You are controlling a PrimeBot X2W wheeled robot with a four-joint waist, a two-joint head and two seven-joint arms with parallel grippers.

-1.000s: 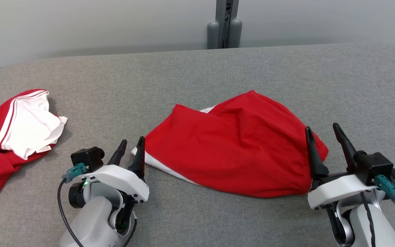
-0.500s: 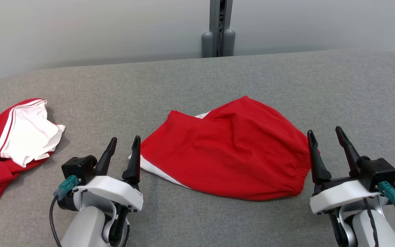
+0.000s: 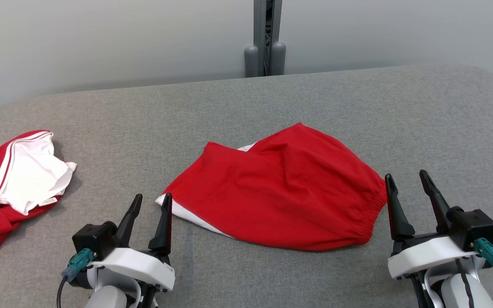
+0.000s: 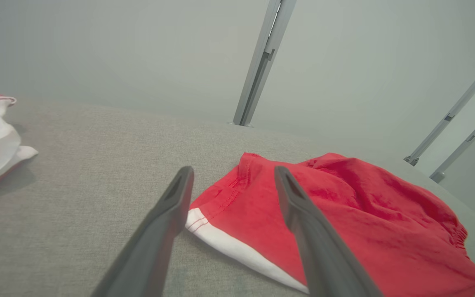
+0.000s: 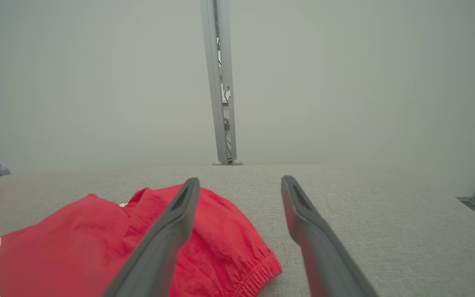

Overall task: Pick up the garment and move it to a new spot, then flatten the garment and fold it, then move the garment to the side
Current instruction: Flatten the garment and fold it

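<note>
CHANGE: left hand (image 3: 153, 195) has sprung wide, releasing the red shorts (image 3: 280, 192) at the white hem (image 3: 186, 212) | right hand (image 3: 405, 173) wide, empty | shorts rumpled on worktop (image 3: 229, 107) | NEXT: probably flattening

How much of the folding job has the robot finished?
The red shorts lie in the middle of the table, seemingly folded over, though rumpled. Nothing is in hand: the left pincer and right pincer are open, either side of them. Left to do: probably moving them aside, perhaps by the other garment.
</note>
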